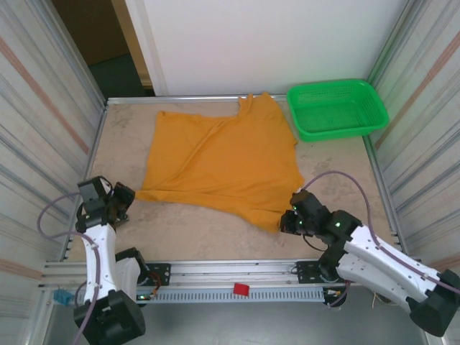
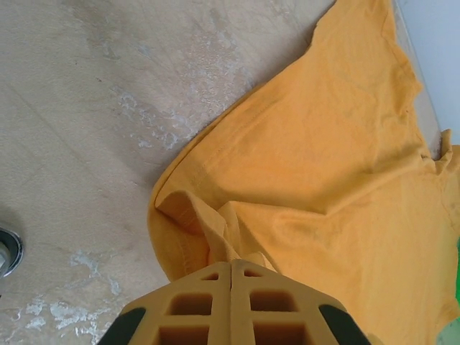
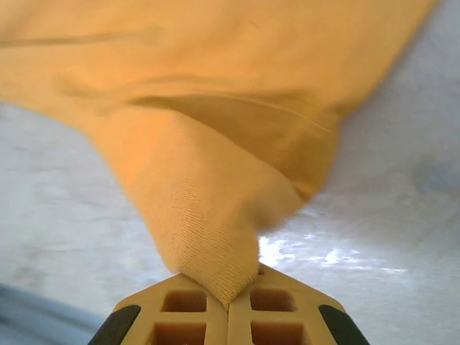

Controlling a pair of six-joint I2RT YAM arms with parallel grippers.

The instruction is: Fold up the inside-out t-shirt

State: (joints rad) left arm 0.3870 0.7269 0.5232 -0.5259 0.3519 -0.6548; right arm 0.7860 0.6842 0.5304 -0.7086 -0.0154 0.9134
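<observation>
Closest, my left end effector [image 2: 230, 267] and right end effector [image 3: 228, 291] are clamping near corners of the inside-out t-shirt [image 1: 223, 162], lying spread across the counter [image 1: 194, 233], green basket [image 1: 334, 108] sitting beside its far sleeve.

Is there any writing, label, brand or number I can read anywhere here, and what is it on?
No text can be read.
The orange t-shirt shows plain cloth, with no print or tag in sight.
The green basket bears no label.
The small red piece is too small to show any marking.
</observation>
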